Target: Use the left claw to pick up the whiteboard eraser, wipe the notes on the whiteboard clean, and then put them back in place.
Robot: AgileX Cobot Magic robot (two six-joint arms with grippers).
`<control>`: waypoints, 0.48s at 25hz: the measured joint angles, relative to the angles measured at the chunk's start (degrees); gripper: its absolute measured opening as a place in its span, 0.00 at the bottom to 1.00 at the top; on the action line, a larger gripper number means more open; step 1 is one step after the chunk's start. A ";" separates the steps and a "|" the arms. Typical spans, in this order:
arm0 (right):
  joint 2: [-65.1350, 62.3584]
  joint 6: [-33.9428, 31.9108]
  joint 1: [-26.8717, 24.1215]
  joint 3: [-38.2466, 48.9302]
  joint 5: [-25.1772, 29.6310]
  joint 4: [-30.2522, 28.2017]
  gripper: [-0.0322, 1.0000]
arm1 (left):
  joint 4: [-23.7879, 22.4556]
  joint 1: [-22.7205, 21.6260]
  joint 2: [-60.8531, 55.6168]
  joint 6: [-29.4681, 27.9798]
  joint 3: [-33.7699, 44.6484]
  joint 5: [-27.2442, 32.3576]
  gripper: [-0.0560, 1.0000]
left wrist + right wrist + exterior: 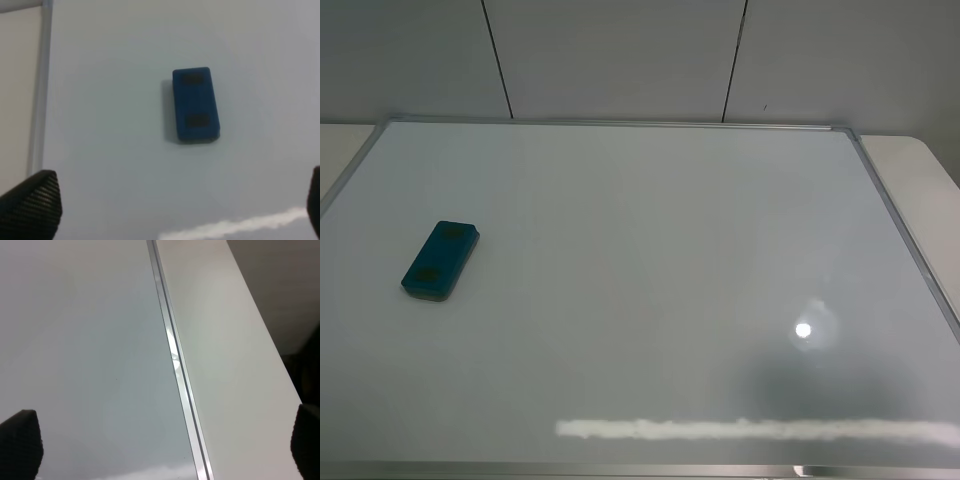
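I find the whiteboard eraser (195, 104) near the whiteboard's (650, 250) left edge, lengthwise ahead of my spread-open left claw (170, 205).

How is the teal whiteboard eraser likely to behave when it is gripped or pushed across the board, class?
The whiteboard eraser lies flat and low, so it will probably slide rather than tip or roll. The whiteboard looks glossy, so a nudge may send it skidding. Its small, blocky, rounded shape suggests something light and fairly stiff, easy to pinch across its narrow sides.
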State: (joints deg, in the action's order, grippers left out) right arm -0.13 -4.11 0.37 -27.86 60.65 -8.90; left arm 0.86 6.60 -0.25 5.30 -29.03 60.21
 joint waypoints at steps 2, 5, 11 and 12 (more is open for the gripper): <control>0.00 0.00 0.00 0.00 0.00 0.00 0.99 | 0.00 0.00 0.00 0.00 0.05 0.00 0.99; 0.00 0.00 0.00 0.00 0.00 0.00 0.99 | 0.27 0.00 0.00 0.00 0.05 0.00 0.99; 0.00 0.00 0.00 0.00 0.00 0.00 0.99 | 1.81 0.00 0.00 -0.17 0.05 0.00 0.99; 0.00 0.00 0.00 0.00 0.00 0.00 0.99 | 1.94 0.00 0.00 -0.17 0.05 0.00 0.99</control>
State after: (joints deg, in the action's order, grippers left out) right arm -0.13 -4.11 0.37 -27.86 60.65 -8.90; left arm 2.79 6.60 -0.25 5.13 -28.98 60.21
